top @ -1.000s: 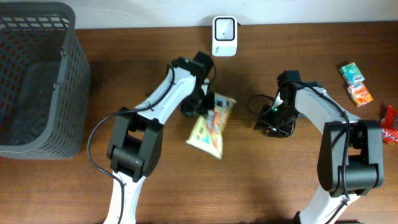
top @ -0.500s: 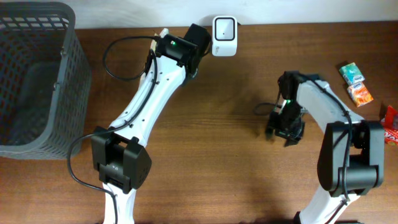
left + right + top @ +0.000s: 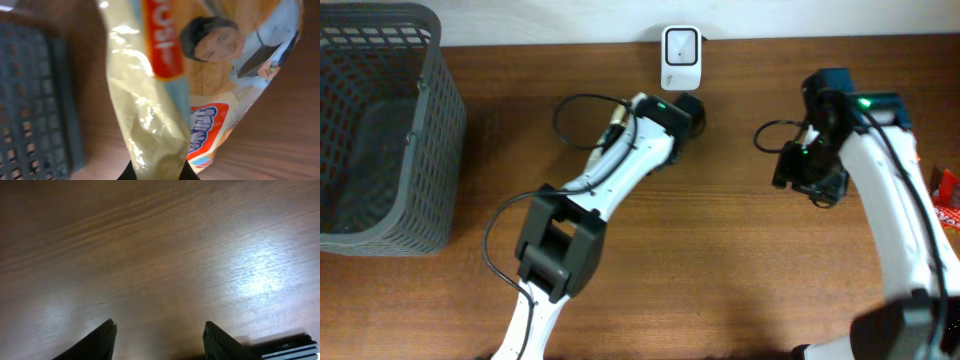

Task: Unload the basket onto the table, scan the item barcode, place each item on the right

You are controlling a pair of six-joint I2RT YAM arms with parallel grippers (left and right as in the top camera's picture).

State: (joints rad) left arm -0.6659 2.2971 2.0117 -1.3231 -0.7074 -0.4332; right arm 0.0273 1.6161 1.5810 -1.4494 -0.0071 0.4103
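L hand point(image 3: 156, 173) pinches yellow snack bag point(image 3: 200, 75) at its edge; R hand point(image 3: 160, 336) open above wood table point(image 3: 150, 250).

The left gripper point(image 3: 156, 174) has jaws clamped close, the right gripper point(image 3: 159, 339) has jaws apart

A dark grey mesh basket point(image 3: 380, 130) stands at the left end of the brown wood-grain tabletop point(image 3: 720, 270), its far rim close to the tabletop's back edge. The left wrist view shows its lattice wall, blurred, at the left. A red packet point(image 3: 949, 188) lies at the tabletop's right edge, cut off by the frame.
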